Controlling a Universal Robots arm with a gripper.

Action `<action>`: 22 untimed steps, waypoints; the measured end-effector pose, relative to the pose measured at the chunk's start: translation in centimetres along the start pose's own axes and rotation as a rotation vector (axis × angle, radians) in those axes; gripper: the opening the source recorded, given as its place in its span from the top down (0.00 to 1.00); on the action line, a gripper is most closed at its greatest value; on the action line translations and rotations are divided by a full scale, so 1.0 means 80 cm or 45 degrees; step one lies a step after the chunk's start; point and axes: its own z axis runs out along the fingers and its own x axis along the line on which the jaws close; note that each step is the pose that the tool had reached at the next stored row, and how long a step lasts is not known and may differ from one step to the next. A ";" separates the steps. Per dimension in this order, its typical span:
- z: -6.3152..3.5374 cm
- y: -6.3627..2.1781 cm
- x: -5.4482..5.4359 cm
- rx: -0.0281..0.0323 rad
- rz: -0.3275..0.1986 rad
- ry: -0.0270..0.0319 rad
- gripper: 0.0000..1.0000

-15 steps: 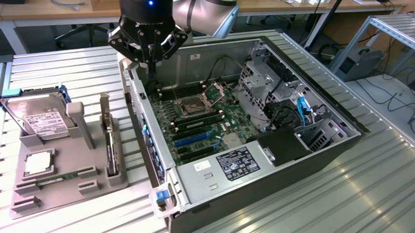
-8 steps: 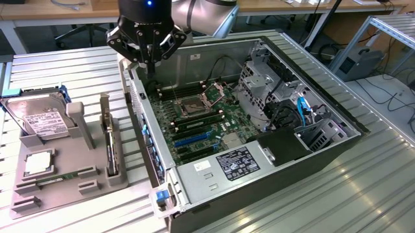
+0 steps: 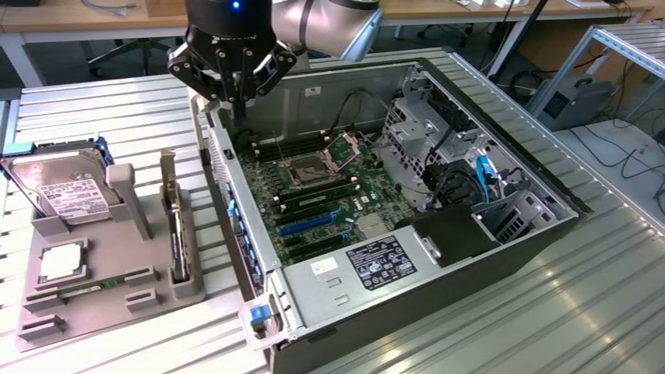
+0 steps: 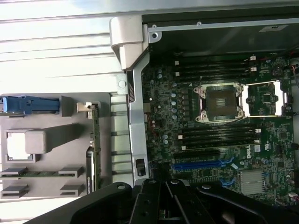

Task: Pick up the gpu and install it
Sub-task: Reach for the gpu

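The gpu (image 3: 177,238) stands on edge in a slot of the grey holder tray (image 3: 104,304), a thin dark card with a metal bracket at its far end; in the wrist view the gpu (image 4: 92,154) runs along the holder's edge nearest the computer. My gripper (image 3: 239,105) hangs shut over the open case's (image 3: 311,276) rear wall, near its far corner. It holds nothing and is well apart from the card. Its black linkages (image 4: 161,198) show in the wrist view. Blue expansion slots (image 4: 201,164) lie on the motherboard (image 3: 322,195).
The holder also carries a silver hard drive (image 3: 62,193), a square processor (image 3: 61,261) and a green memory stick (image 3: 96,285). The case holds a drive cage (image 3: 416,140), cables and a power supply (image 3: 379,261). Everything rests on a ribbed metal table (image 3: 582,312).
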 end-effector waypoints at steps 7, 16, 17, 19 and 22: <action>0.000 0.000 0.002 -0.0001 0.000 -0.0001 0.89; 0.000 0.000 0.005 0.0000 0.000 0.0000 0.89; 0.000 0.000 0.005 0.0000 0.000 0.0000 0.89; 0.000 0.000 0.006 0.0000 0.000 -0.0001 0.89; 0.000 -0.001 0.008 0.0000 0.000 0.0000 0.89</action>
